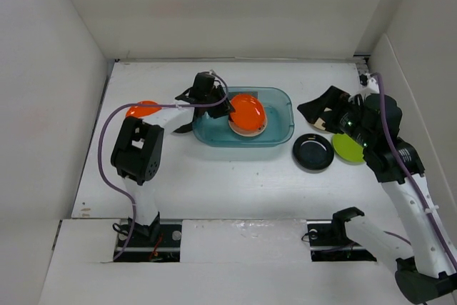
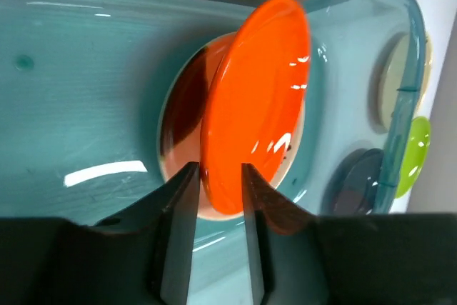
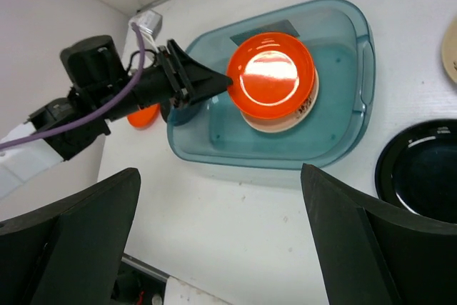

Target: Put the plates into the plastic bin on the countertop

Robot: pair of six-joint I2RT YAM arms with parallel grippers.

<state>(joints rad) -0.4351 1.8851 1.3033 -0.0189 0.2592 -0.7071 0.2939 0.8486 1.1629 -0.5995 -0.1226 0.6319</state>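
Observation:
The teal plastic bin point(image 1: 280, 132) stands mid-countertop point(image 1: 235, 183). My left gripper point(image 1: 223, 110) reaches into it, opening to let go of the near edge of an orange plate point(image 2: 255, 105) tilted over a cream plate point(image 2: 294, 158) lying in the bin. In the right wrist view the orange plate point(image 3: 271, 76) covers most of that cream plate point(image 3: 303, 111). A second orange plate point(image 1: 143, 109) lies left of the bin. A black plate point(image 1: 313, 152) and a lime green plate point(image 1: 348, 148) lie right of it. My right gripper point(image 1: 319, 116) hovers above them, open and empty.
Another cream plate point(image 3: 451, 48) shows at the right edge of the right wrist view, beyond the bin point(image 3: 343, 126). White walls enclose the countertop on the left, back and right. The left arm's cable loops over the left side of the surface.

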